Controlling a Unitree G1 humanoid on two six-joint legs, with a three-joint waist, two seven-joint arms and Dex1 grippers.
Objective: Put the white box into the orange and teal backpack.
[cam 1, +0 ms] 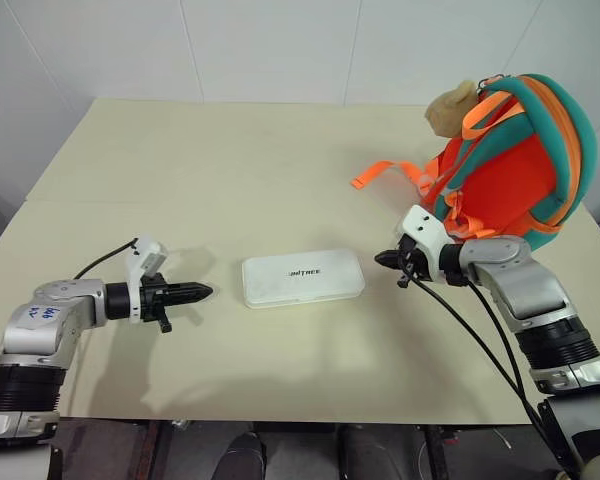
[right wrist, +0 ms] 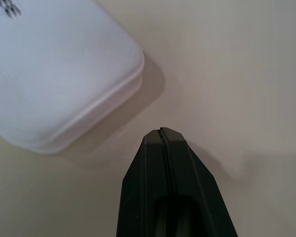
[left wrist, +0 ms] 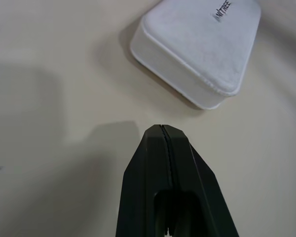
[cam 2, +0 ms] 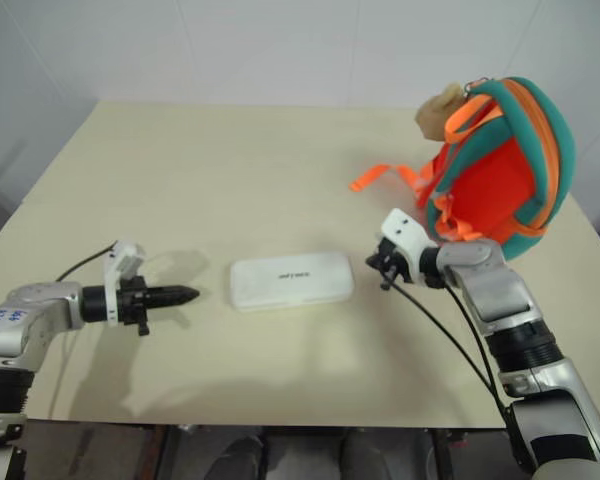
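While flat on the table [cam 1: 130,160] between left end effector [cam 1: 202,292] and right end effector [cam 1: 384,259], both closed and empty, white box [cam 1: 302,277] ungrasped; orange and teal backpack [cam 1: 510,165] upright just behind right end effector; grasp and insertion outstanding.

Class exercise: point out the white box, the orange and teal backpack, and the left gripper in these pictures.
white box [cam 1: 302,277]: left eye view, middle of its lid.
orange and teal backpack [cam 1: 505,175]: left eye view, orange panel of its body.
left gripper [cam 1: 202,292]: left eye view, tips of its shut fingers.
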